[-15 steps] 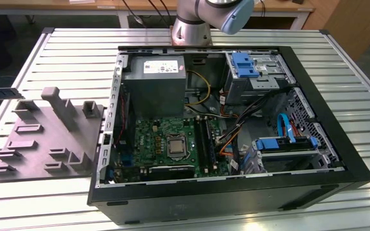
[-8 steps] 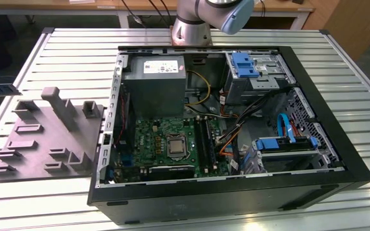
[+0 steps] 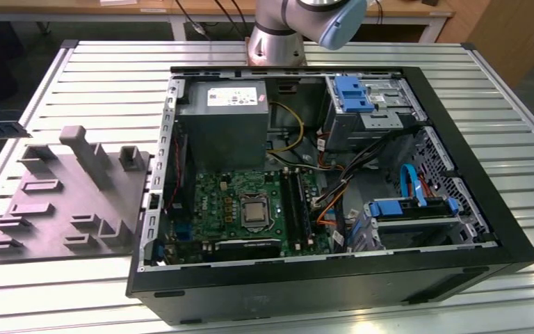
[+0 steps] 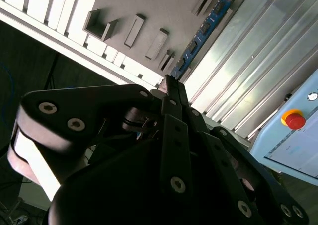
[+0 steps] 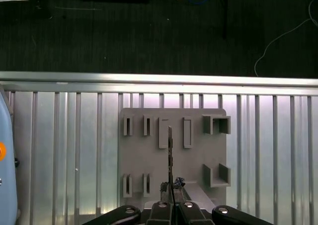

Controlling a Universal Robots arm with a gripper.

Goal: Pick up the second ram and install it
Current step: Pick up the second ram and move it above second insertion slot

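The gripper's (image 4: pixel 170 82) black fingers are pinched tight on one end of the second ram (image 4: pixel 204 27), which juts out past their tips in both wrist views. Behind it lies the grey slotted holder (image 5: pixel 198 155) on the ribbed metal table (image 5: pixel 64 150), and in the exterior view the open computer case (image 3: pixel 480 188) stands beside that holder.

The exterior view overlooks the grey fixture plate (image 3: pixel 63 202) from above; both wrist views face it past the end effector (image 5: pixel 171 187) (image 4: pixel 169 81).

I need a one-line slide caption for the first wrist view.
Gripper holding the second ram edge-on, grey slotted plate on the slatted table behind.
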